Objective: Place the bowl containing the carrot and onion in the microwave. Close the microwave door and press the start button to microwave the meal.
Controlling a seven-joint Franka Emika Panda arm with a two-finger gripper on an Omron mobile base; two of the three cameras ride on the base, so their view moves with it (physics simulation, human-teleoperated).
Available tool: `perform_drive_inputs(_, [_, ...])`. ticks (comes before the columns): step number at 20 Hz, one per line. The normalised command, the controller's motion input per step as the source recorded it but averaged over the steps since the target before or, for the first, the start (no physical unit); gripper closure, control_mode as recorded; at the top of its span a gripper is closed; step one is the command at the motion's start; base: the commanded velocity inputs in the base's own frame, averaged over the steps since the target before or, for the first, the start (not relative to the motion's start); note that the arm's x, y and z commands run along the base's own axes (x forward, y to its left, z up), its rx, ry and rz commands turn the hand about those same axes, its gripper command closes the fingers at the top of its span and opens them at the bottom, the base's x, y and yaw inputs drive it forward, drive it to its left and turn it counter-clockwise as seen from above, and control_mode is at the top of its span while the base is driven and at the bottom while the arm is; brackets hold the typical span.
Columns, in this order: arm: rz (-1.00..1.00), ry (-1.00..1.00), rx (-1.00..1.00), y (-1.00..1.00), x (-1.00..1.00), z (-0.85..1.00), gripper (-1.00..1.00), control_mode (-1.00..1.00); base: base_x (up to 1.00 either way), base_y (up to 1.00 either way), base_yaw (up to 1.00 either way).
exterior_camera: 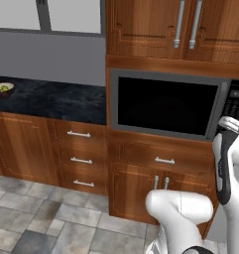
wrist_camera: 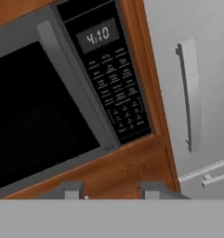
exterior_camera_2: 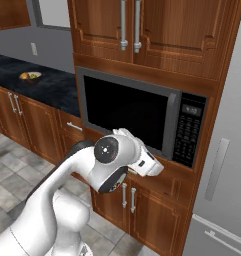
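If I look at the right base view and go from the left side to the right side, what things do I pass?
Small dark fruit bowl on the counter → microwave door → black keypad panel → grey fridge handle.

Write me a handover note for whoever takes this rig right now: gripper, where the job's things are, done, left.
Gripper: nothing between the fingertips; whether the jaws are open or shut is unclear. It points at the wood strip just below the microwave.
Microwave door: looks shut, black glass dark.
Keypad: display reads 4:10, right of the door.
Bowl, carrot, onion: can't vouch for them; the dark glass hides the inside.
A small bowl of fruit sits on the counter, far left; not ours.
Done: door seems closed.
Left: press start, probably.
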Motion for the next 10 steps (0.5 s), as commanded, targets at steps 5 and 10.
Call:
perform_drive_inputs(5, [-0.25,-0.02,0.44,-0.26,-0.01,-0.38,1.00,-1.00,0.00,0.00,0.00])
perform_drive_inputs(10, [-0.06,-0.06,0.48,-0.50,0.01,-0.25,1.00,-1.00,0.00,0.00,0.00])
